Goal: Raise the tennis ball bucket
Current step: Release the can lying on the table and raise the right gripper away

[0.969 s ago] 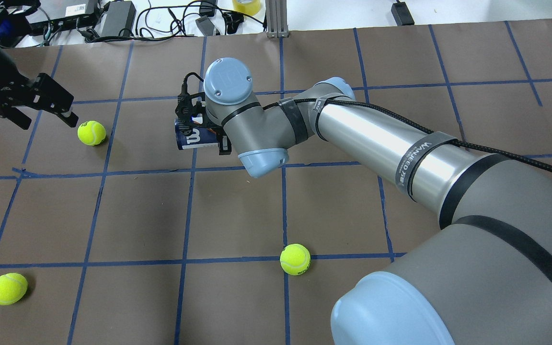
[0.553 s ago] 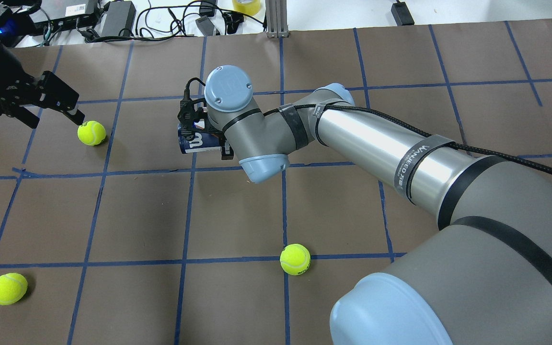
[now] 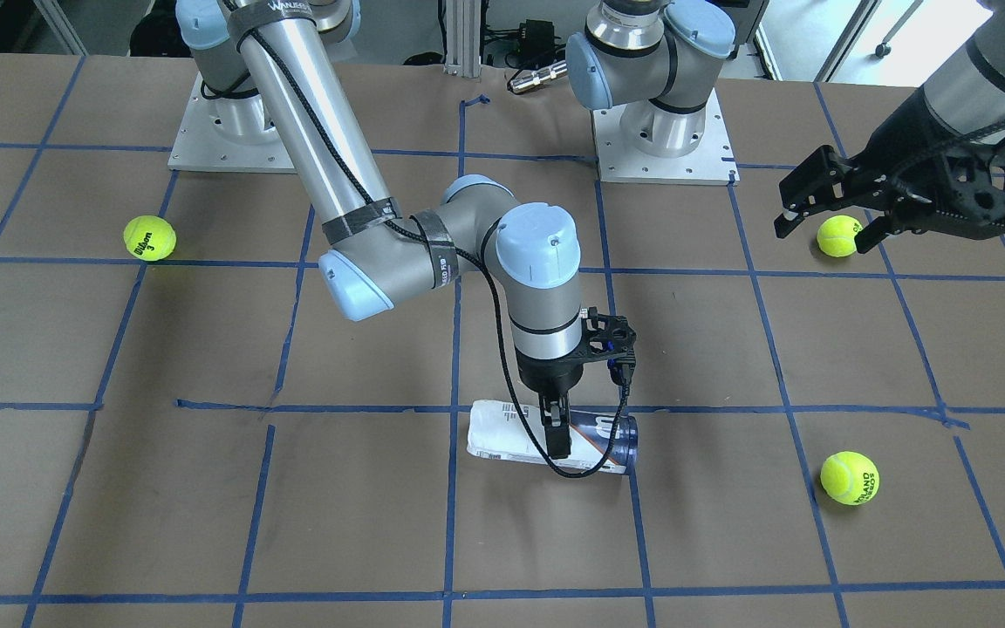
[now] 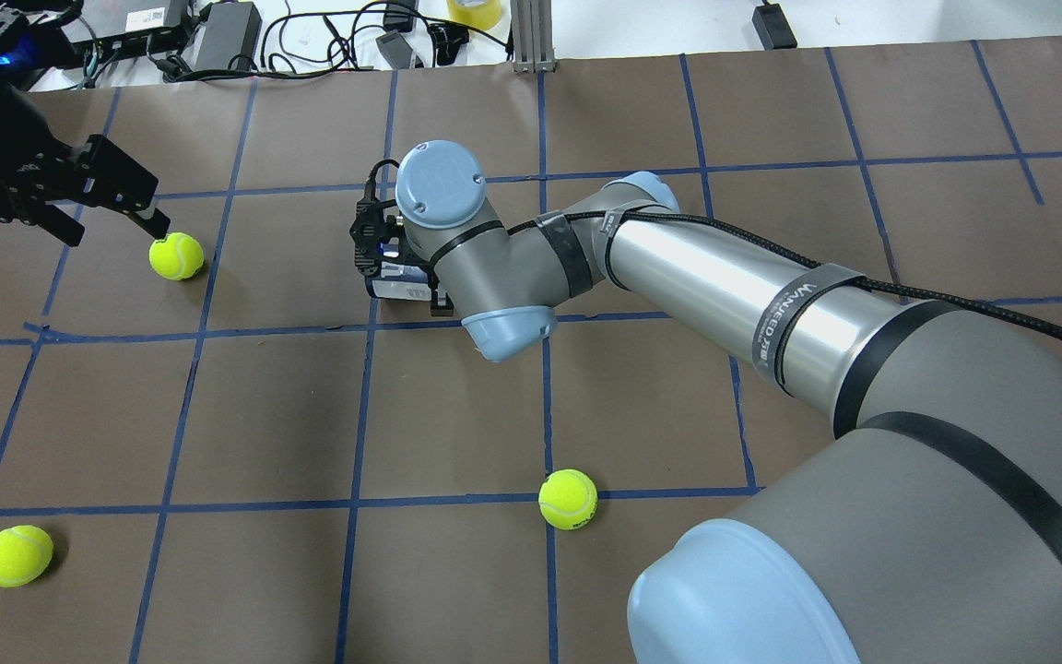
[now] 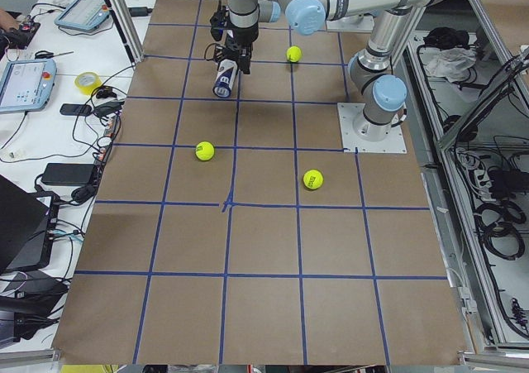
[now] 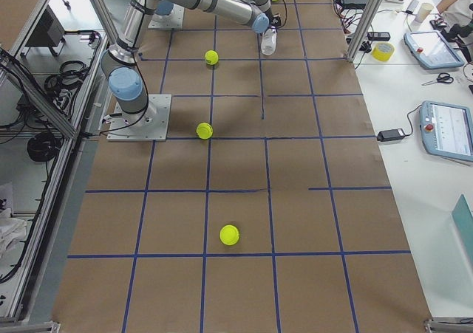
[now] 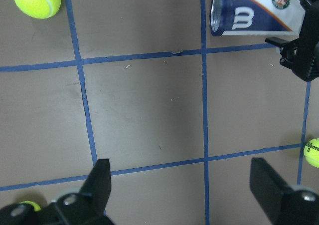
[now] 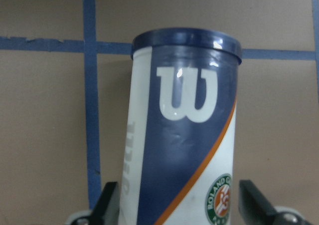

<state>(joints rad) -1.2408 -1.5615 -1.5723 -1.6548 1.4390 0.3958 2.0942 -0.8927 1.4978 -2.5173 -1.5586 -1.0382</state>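
The tennis ball bucket [image 3: 502,429] is a white and navy tube with a dark blue rim. It lies on its side on the brown table, and shows in the overhead view [image 4: 390,277] and the right wrist view [image 8: 184,120]. My right gripper [image 3: 557,429] points straight down over its middle. Its fingers [image 8: 108,202] stand on either side of the tube with narrow gaps, open. My left gripper [image 4: 114,231] is open and empty. It hovers far off beside a loose tennis ball [image 4: 176,255]. The left wrist view shows the tube at the top right [image 7: 249,19].
Two more tennis balls lie on the table, one at the near middle [image 4: 568,499] and one at the near left [image 4: 15,555]. Cables and power bricks [image 4: 227,32] lie past the table's far edge. Blue tape lines grid the table.
My right gripper has come down over the tube, which now shows less under the wrist. My left gripper has shifted slightly toward the nearby ball.
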